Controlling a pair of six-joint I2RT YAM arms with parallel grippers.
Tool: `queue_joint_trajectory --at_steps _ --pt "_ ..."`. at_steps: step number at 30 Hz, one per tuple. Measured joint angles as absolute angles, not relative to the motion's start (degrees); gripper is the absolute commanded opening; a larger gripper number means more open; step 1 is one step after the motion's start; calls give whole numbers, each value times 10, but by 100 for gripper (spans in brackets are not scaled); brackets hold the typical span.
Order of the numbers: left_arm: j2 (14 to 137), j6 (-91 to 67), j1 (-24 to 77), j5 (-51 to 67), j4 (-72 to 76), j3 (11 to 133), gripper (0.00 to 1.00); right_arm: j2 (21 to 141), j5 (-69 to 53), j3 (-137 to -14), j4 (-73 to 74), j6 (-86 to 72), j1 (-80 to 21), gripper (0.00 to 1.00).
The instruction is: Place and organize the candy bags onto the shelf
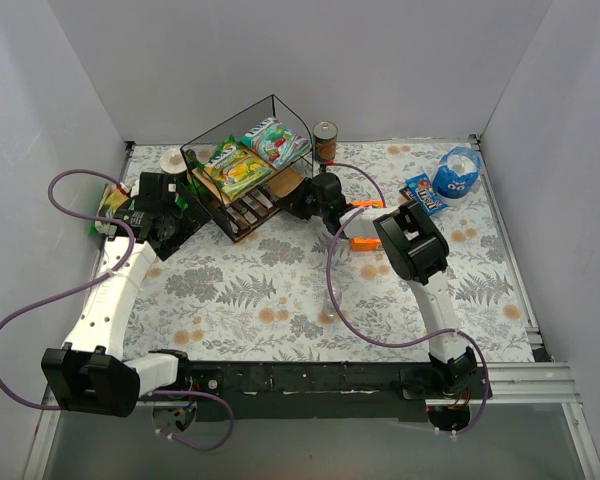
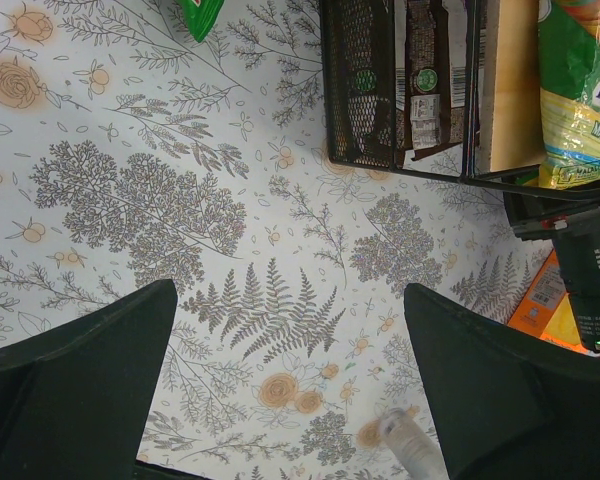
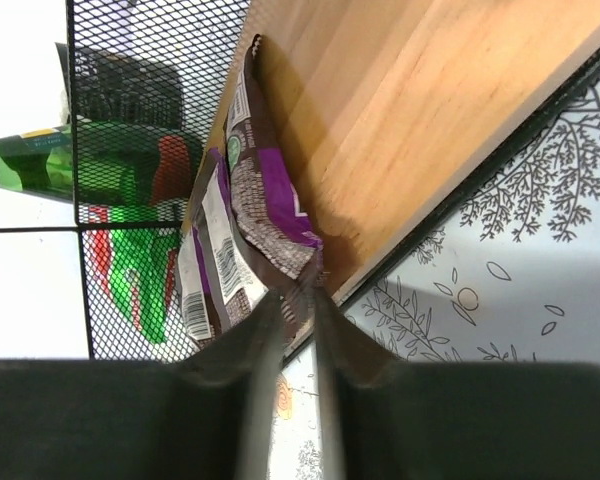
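Observation:
The wire shelf [image 1: 270, 105] stands at the back, tilted. A green-yellow bag [image 1: 235, 166] and a teal-white bag [image 1: 275, 140] lie on its top board. Dark brown wrappers [image 1: 252, 210] lie on the lower board. My right gripper [image 1: 300, 200] reaches into the lower tier. In the right wrist view it [image 3: 298, 290] is shut on the edge of a purple wrapper [image 3: 275, 195] resting on the lower board [image 3: 410, 110]. My left gripper [image 1: 180, 222] is open and empty over bare table [image 2: 290, 300], left of the shelf [image 2: 360, 90]. A small blue pack [image 1: 425, 193] lies at the right.
A round blue pouch with eyes [image 1: 457, 173] sits at the back right. An orange box [image 1: 365, 225] lies under the right arm. A brown can [image 1: 325, 140] stands just right of the shelf. A yellow-green packet [image 1: 110, 205] lies at the left wall. White walls close in on three sides.

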State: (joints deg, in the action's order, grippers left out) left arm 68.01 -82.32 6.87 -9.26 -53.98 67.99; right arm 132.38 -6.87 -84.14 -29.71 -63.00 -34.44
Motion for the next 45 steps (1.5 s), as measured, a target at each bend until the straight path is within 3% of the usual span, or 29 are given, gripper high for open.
queue_joint_trajectory --at_steps 9,17,24,30,38,45 --pt "680 -823 69 -92 -540 680 98 1305 -72 -804 -288 -625 -342 50" --pt "679 -823 69 -90 -533 678 98 1202 -68 -747 -250 -595 -335 59" --pt "667 -817 69 -74 -505 659 98 1054 -34 -698 -165 -542 -291 60" --pt "641 -797 69 -38 -448 633 98 957 31 -657 -34 -510 -192 59" --pt "638 -787 72 71 -348 593 98 903 91 -569 66 -496 -36 58" --pt "681 -792 113 97 -295 590 98 903 75 -547 23 -465 56 55"
